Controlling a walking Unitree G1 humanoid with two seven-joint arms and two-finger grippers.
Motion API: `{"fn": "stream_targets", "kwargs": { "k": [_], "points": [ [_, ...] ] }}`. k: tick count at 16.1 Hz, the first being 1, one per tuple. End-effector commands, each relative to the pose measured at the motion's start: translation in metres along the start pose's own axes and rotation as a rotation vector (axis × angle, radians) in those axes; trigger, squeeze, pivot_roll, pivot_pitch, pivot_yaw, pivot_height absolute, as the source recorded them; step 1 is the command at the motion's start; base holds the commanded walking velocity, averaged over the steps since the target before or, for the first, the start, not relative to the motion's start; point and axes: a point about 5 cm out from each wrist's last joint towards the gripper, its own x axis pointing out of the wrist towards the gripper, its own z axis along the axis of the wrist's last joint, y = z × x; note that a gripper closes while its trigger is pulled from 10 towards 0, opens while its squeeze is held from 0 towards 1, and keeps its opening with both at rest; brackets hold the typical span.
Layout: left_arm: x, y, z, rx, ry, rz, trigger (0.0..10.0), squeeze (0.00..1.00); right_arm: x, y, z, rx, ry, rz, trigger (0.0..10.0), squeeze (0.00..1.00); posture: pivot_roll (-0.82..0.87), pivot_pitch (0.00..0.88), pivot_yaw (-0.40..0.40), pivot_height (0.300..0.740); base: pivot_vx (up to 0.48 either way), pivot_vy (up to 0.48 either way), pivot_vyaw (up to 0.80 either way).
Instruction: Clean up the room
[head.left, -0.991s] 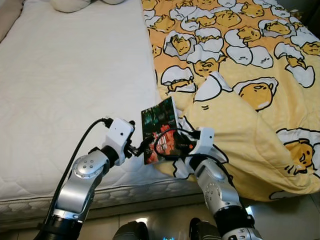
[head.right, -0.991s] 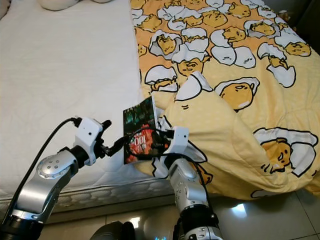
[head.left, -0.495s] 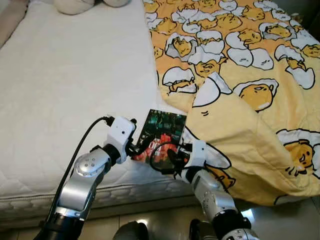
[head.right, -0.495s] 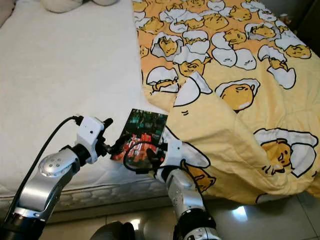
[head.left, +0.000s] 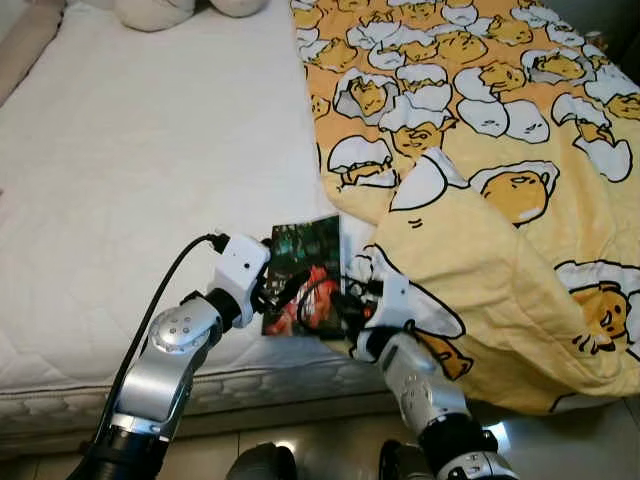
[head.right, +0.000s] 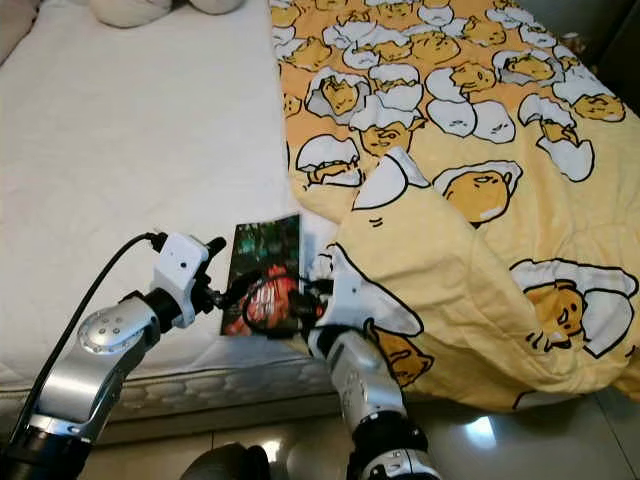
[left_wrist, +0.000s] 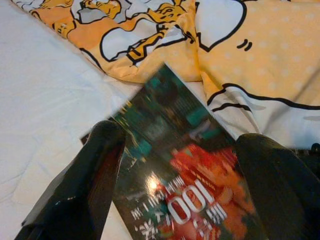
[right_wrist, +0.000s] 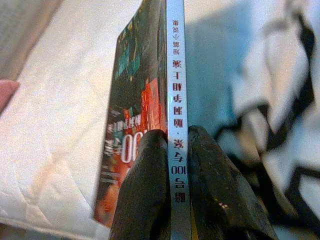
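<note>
A paperback book (head.left: 305, 262) with a dark green and red cover lies nearly flat on the white mattress (head.left: 130, 170), beside the edge of the yellow duvet (head.left: 480, 150). My right gripper (right_wrist: 175, 135) is shut on the book's white spine (right_wrist: 175, 90) at its near end, coming in from the duvet side (head.left: 338, 305). My left gripper (left_wrist: 180, 137) is open, its two black fingers (left_wrist: 97, 160) spread wide over the cover (left_wrist: 185, 170). In the eye views it reaches the book's near left corner (head.left: 283, 290).
The yellow duvet printed with egg characters covers the bed's right half and hangs over the front edge. Cream pillows (head.left: 155, 12) lie at the head of the bed. The mattress edge (head.left: 240, 385) and glossy tiled floor (head.left: 570, 440) are below my arms.
The book has turned and shifted a little between my grippers. My right gripper moved with it, still holding the spine.
</note>
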Motion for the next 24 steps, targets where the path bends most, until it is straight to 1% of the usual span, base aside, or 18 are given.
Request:
{"fn": "stream_targets", "kwargs": {
  "k": [1, 4, 6, 7, 8, 9, 10, 11, 12, 13, 14, 15, 16, 17, 18, 20, 22, 24],
  "points": [
    [0.000, 0.001, -0.002, 0.008, 0.011, -0.003, 10.0, 0.00, 0.008, 0.024, 0.011, 0.024, -0.069, 0.075, 0.0, 0.00, 0.08, 0.103, 0.077, 0.740, 0.000, 0.000, 0.00],
    [0.001, 0.000, -0.002, 0.006, 0.010, -0.004, 10.0, 0.00, 0.009, 0.033, 0.024, 0.008, -0.115, 0.105, 0.0, 0.00, 0.07, 0.105, 0.077, 0.740, 0.000, 0.000, 0.00],
    [0.002, 0.004, -0.003, 0.025, 0.015, 0.040, 10.0, 0.00, 0.010, 0.033, 0.028, -0.013, -0.134, 0.089, 0.0, 0.00, 0.07, 0.104, 0.076, 0.740, 0.000, 0.000, 0.00],
    [0.002, 0.008, -0.004, 0.002, 0.018, 0.078, 10.0, 0.00, 0.009, 0.031, 0.031, -0.050, -0.151, 0.066, 0.0, 0.00, 0.07, 0.099, 0.073, 0.740, 0.000, 0.000, 0.00],
    [0.002, 0.018, -0.006, -0.066, 0.024, 0.152, 10.0, 0.00, 0.005, 0.025, 0.040, -0.134, -0.190, 0.016, 0.0, 0.00, 0.07, 0.084, 0.061, 0.740, 0.000, 0.000, 0.00],
    [0.000, 0.032, -0.008, -0.184, 0.007, 0.267, 10.0, 0.00, -0.002, 0.013, 0.055, -0.220, -0.248, -0.067, 0.0, 0.00, 0.06, 0.068, 0.052, 0.740, 0.000, 0.000, 0.00],
    [-0.001, 0.042, -0.009, -0.259, -0.015, 0.365, 10.0, 0.00, -0.013, 0.001, 0.071, -0.301, -0.306, -0.140, 0.0, 0.00, 0.04, 0.027, 0.029, 0.740, 0.000, 0.000, 0.00],
    [-0.001, 0.045, -0.009, -0.275, -0.028, 0.407, 10.0, 0.00, -0.019, -0.004, 0.080, -0.341, -0.333, -0.174, 0.0, 0.00, 0.04, 0.011, 0.021, 0.740, 0.000, 0.000, 0.00],
    [0.002, 0.046, -0.009, -0.281, -0.046, 0.446, 10.0, 0.00, -0.026, -0.011, 0.091, -0.392, -0.363, -0.205, 0.0, 0.00, 0.03, 0.000, 0.008, 0.740, 0.000, 0.000, 0.00],
    [0.007, 0.042, -0.006, -0.274, -0.070, 0.469, 10.0, 0.00, -0.034, -0.016, 0.104, -0.457, -0.398, -0.245, 0.0, 0.00, 0.01, 0.000, -0.018, 0.740, 0.000, 0.000, 0.00],
    [0.009, 0.040, -0.005, -0.274, -0.075, 0.478, 10.0, 0.00, -0.037, -0.018, 0.109, -0.483, -0.411, -0.263, 0.0, 0.00, 0.01, 0.000, -0.024, 0.740, 0.000, 0.000, 0.00],
    [0.016, 0.034, -0.004, -0.284, -0.091, 0.477, 10.0, 0.00, -0.044, -0.019, 0.122, -0.558, -0.448, -0.298, 0.0, 0.00, 0.00, 0.000, -0.046, 0.740, 0.000, 0.000, 0.00],
    [0.017, 0.033, -0.004, -0.275, -0.095, 0.472, 10.0, 0.00, -0.046, -0.019, 0.124, -0.571, -0.456, -0.304, 0.0, 0.00, 0.00, 0.000, -0.049, 0.740, 0.000, 0.000, 0.00],
    [0.020, 0.032, -0.003, -0.262, -0.100, 0.466, 10.0, 0.00, -0.050, -0.026, 0.122, -0.562, -0.451, -0.330, 0.0, 0.00, -0.01, 0.000, -0.059, 0.740, 0.000, 0.000, 0.00],
    [0.022, 0.031, -0.002, -0.251, -0.096, 0.452, 10.0, 0.00, -0.052, -0.031, 0.120, -0.543, -0.445, -0.350, 0.0, 0.00, 0.00, 0.000, -0.064, 0.740, 0.000, 0.000, 0.00],
    [0.023, 0.029, -0.003, -0.197, -0.085, 0.437, 10.0, 0.00, -0.059, -0.041, 0.110, -0.505, -0.422, -0.373, 0.0, 0.00, -0.01, 0.000, -0.072, 0.740, 0.000, 0.000, 0.00],
    [0.019, 0.028, -0.007, -0.219, -0.086, 0.486, 10.0, 0.00, -0.067, -0.052, 0.104, -0.518, -0.389, -0.388, 0.0, 0.00, -0.01, 0.000, -0.068, 0.740, 0.000, 0.000, 0.00],
    [0.019, 0.023, -0.009, -0.261, -0.093, 0.503, 10.0, 0.00, -0.073, -0.060, 0.104, -0.528, -0.382, -0.400, 0.0, 0.00, -0.02, 0.000, -0.055, 0.740, 0.000, 0.000, 0.00]
  ]
}}
